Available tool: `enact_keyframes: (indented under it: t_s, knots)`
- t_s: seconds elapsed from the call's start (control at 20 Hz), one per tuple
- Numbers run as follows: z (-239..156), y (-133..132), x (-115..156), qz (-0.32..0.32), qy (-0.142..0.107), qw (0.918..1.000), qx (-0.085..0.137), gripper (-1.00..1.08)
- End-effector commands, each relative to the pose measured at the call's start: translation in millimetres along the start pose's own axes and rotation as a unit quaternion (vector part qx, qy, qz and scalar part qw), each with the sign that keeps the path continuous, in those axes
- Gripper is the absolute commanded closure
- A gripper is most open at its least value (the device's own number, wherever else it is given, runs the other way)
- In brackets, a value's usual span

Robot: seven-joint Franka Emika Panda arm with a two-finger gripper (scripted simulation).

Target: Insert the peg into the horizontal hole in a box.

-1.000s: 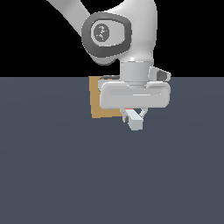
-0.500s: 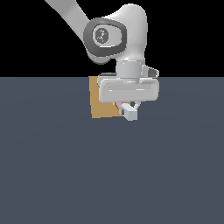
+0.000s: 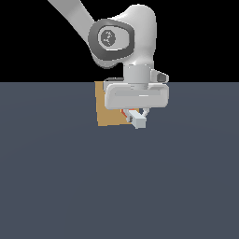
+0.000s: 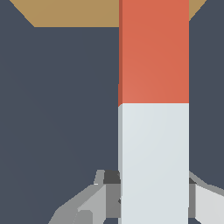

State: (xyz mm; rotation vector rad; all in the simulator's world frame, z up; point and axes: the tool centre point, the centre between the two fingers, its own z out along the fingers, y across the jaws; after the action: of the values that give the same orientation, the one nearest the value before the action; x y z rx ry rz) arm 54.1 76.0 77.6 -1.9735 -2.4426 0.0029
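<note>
The gripper (image 3: 135, 113) is hanging low in front of the box (image 3: 108, 114), clamping the peg (image 3: 137, 119) between its fingers (image 4: 94, 202). In the exterior view the peg is sticking out below the gripper body, whitish end (image 3: 139, 123) pointing toward the camera and the exterior view's right, orange end (image 3: 125, 113) pointing back at the box face. The orange tip is showing just against the box's lower edge on the exterior view's right; whether it is touching or entering the hole cannot be told, since the gripper is covering that part. In the wrist view the peg (image 4: 154, 109) is running straight out from between the fingers, grey half nearest them, orange half reaching over the tan box (image 4: 74, 13). The box is sitting on the dark worktop (image 3: 116, 186), and the hole itself is hidden in both views.
</note>
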Motion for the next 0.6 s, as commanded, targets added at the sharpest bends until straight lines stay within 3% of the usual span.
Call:
enact_keyframes:
  t_s: [0.0, 0.25, 0.55]
  knots:
    - [-1, 0, 3, 0.000, 0.000, 1.0000, -0.001, 1.08]
    - [-1, -1, 26, 0.000, 0.000, 1.0000, -0.001, 1.08]
    - [-2, -1, 76, 0.000, 0.000, 1.0000, -0.002, 1.08]
